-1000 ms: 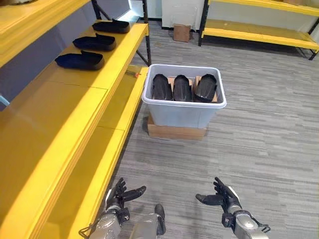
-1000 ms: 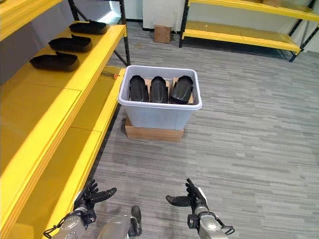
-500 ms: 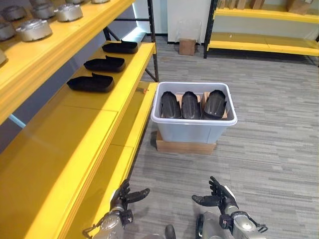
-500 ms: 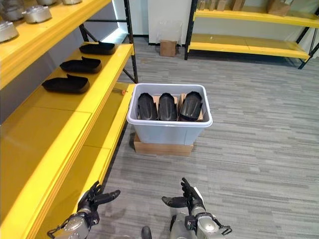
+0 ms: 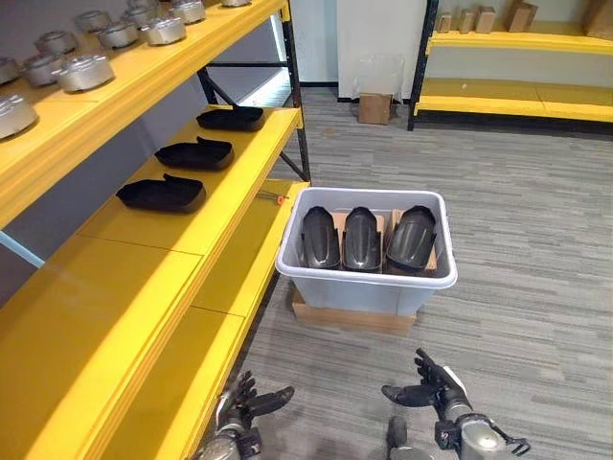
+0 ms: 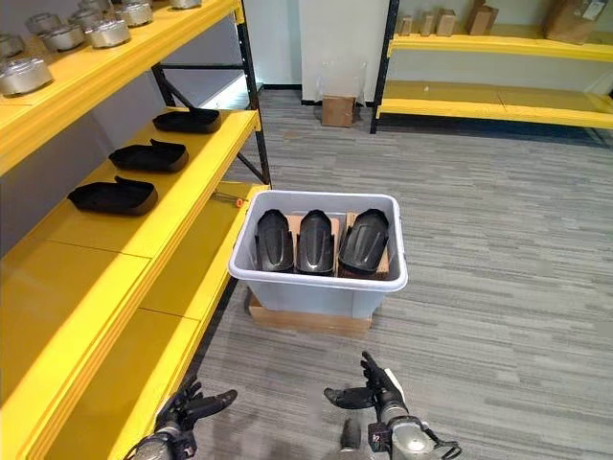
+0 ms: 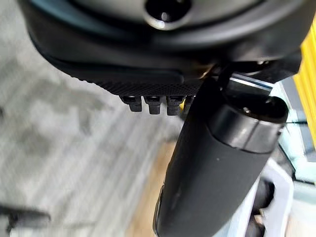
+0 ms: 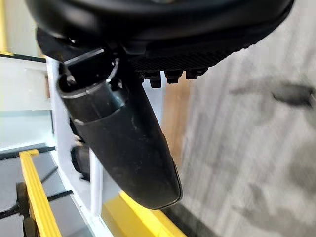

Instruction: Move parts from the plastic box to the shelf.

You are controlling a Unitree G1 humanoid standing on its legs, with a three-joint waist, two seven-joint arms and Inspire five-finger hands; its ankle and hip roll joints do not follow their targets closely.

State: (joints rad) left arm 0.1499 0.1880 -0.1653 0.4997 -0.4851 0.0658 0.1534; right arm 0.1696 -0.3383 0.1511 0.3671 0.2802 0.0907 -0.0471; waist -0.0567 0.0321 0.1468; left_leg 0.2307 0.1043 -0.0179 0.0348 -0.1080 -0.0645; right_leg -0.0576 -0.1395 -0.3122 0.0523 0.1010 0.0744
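The long steel shelf was bright yellow on black uprights. On its middle board lay three matte black moulded parts, and along the top board stood dull silver-grey round metal castings. The rectangular plastic box was pale translucent grey-white and held three glossy black curved parts. It sat on a flat brown cardboard slab. The carpet floor was grey with fine darker streaks. Both hands, left hand and right hand, were dark.
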